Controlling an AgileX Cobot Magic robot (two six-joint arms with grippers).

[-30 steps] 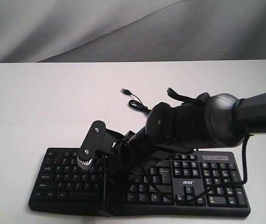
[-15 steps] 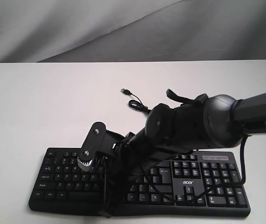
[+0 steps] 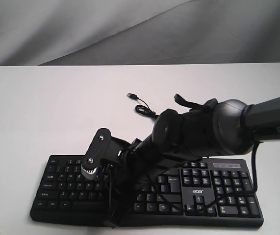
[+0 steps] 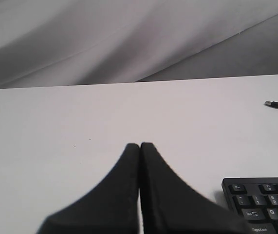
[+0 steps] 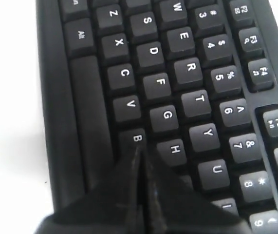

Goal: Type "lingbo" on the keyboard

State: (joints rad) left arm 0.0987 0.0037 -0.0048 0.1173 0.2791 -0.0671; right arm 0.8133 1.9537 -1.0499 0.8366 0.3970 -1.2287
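Open table (image 3: 56,107) beyond keyboard (image 3: 228,196) (loose cable (image 3: 133,96) there)

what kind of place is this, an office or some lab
Probably a robot test bench, not an office: a white table, a grey cloth backdrop, and a robot arm over a keyboard whose plug lies unconnected.

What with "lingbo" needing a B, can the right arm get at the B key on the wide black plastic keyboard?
Likely yes: the right gripper, jaws shut, points its tip at the B key of the wide black plastic keyboard, nothing between them. Contact unclear.
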